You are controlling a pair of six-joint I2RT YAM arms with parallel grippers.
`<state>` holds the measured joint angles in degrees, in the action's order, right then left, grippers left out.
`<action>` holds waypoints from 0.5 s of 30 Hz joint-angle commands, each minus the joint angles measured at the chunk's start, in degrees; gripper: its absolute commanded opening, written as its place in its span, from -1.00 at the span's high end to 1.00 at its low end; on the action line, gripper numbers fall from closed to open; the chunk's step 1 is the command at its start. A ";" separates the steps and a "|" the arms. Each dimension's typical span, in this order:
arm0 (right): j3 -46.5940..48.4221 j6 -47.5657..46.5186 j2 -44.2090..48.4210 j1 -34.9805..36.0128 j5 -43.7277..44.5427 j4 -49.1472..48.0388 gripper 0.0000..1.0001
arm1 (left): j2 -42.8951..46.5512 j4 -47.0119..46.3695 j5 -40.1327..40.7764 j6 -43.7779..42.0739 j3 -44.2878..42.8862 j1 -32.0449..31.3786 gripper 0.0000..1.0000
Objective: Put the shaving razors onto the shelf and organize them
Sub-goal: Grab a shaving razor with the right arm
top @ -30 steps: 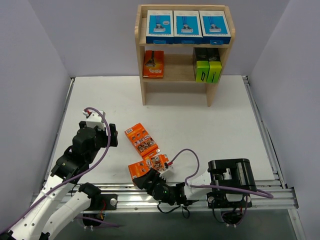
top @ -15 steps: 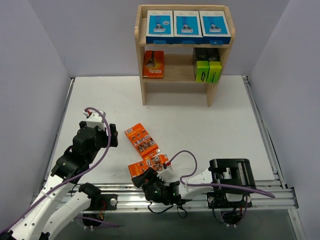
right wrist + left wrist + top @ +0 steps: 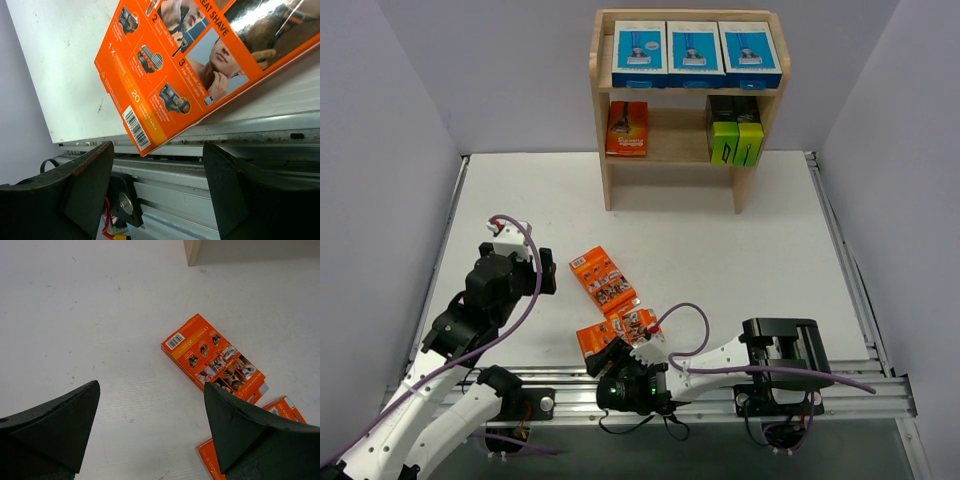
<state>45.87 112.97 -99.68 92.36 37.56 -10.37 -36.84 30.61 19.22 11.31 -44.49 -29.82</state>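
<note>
The right gripper (image 3: 157,149) is hanging with jaws apart, clasping nothing, at the corner of one orange pack (image 3: 200,60), which is running out of frame. The left gripper (image 3: 151,385) is gaping above bare worktop beside a second orange pack (image 3: 212,360). The shelf (image 3: 600,100) is carrying three blue boxes (image 3: 694,52), one orange box (image 3: 628,128) and two black-and-green boxes (image 3: 736,138).

You have the shelf (image 3: 602,100), light wood with curved sides, standing at the far edge of the worktop (image 3: 740,260). Three blue-and-white boxes (image 3: 692,52) stand side by side on its top tier, razor pictures facing you. On the tier below, one orange pack (image 3: 628,128) stands at the left end and two black-and-lime-green boxes (image 3: 737,135) stand together at the right end. Two more orange packs lie flat by the near edge. The farther pack (image 3: 602,280) lies diagonally. The nearer pack (image 3: 616,338) lies just beside it, its barcode corner reaching past that edge.
</note>
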 commanded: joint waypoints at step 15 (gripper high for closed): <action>2.82 12.37 -4.29 -1.30 4.19 5.19 -0.19 | 0.37 -0.90 -2.17 -0.32 -0.86 0.38 -0.88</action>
<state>47.18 113.82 -102.32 91.77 38.98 -7.60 -36.82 30.61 17.85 11.33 -44.49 -29.82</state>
